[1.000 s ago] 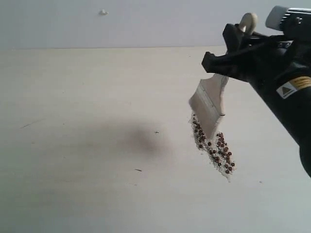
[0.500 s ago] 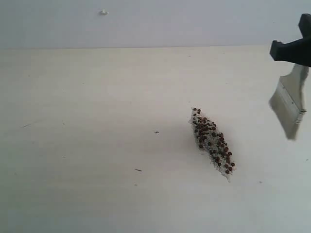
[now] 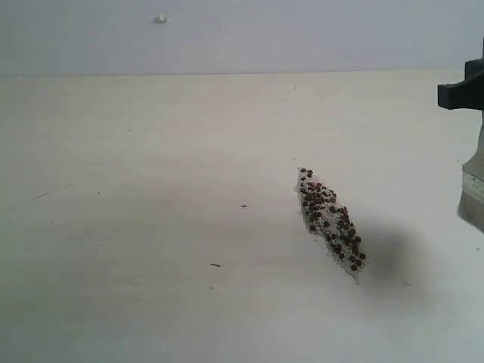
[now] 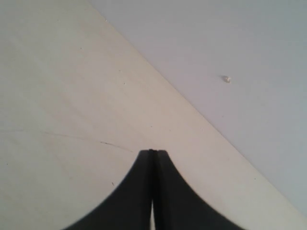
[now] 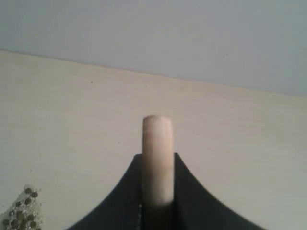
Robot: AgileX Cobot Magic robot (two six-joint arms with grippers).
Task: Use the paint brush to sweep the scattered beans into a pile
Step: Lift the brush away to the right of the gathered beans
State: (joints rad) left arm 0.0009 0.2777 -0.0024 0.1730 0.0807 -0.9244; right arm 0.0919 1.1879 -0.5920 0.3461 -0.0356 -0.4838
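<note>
Beans (image 3: 330, 221) sit in a narrow pile right of centre on the worktop (image 3: 151, 151). Right pincer (image 5: 157, 157) clamps the brush (image 3: 475, 189) handle at the scene's right edge, well apart from them. Left pincer (image 4: 152, 152) is clenched, empty.

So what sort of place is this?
Probably a robot test bench: a pale table, a plain wall, a heap of beans, and a paint brush held by the right gripper.
</note>
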